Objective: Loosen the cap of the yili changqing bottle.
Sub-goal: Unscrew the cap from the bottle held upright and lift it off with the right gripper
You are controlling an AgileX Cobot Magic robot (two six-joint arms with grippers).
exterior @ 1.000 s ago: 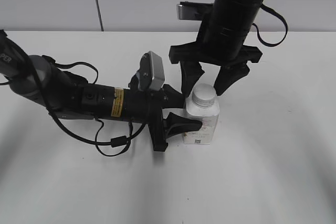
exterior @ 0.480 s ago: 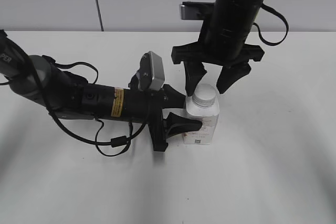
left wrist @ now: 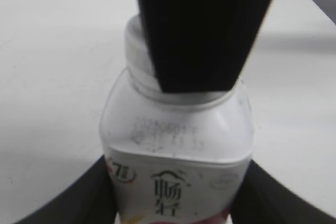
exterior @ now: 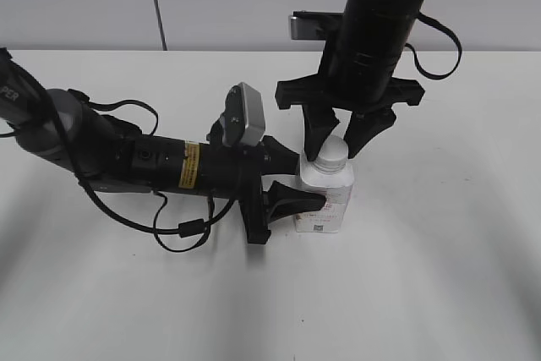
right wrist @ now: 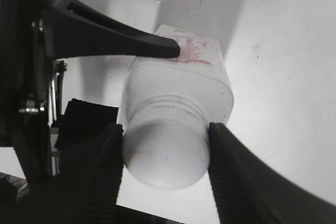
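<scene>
The white squarish yili changqing bottle (exterior: 325, 205) stands upright on the white table, with pink-red print and a dark code mark on its label. My left gripper (exterior: 306, 182) reaches in from the left and is shut on the bottle's body; the left wrist view shows the bottle (left wrist: 176, 145) between its fingers (left wrist: 177, 200). My right gripper (exterior: 338, 143) comes down from above, and its two fingers press on both sides of the white cap (exterior: 332, 156). In the right wrist view the cap (right wrist: 165, 153) sits between the ribbed fingers (right wrist: 167, 161), above the bottle body (right wrist: 181, 85).
The white table (exterior: 439, 276) runs to a grey wall at the back. The left arm and its loose cable (exterior: 182, 230) lie across the left half of the table. One left finger (right wrist: 115, 38) crosses the right wrist view.
My right gripper has come down and narrowed from open around the cap to closed on it. The left gripper and the bottle have stayed still.
</scene>
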